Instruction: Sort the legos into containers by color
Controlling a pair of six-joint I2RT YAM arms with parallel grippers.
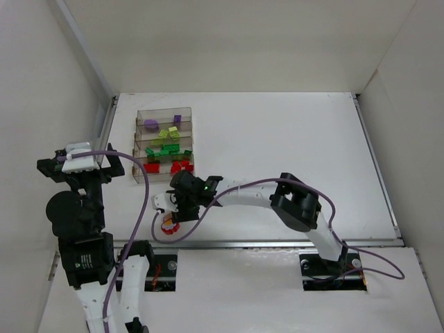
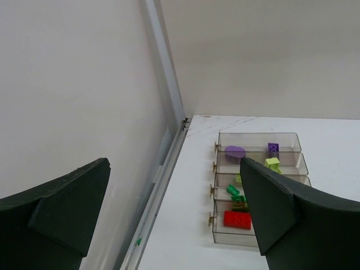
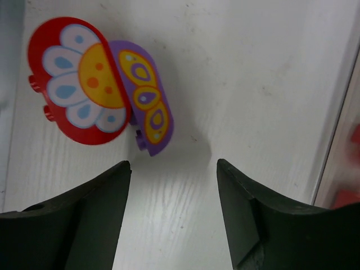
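While the left gripper (image 2: 174,180) is held wide apart and empty beside the table's (image 1: 291,139) left edge, bricks (image 1: 182,165) are contained in the tray (image 1: 164,110) by colour: purple farthest, then lime, dark green, red. The flower piece (image 3: 84,79) is located on the table, just beyond the parted, empty right gripper (image 3: 173,169).

Flower piece (image 1: 168,223) partly hidden under right hand (image 3: 173,166), red bricks (image 3: 354,138) blurred
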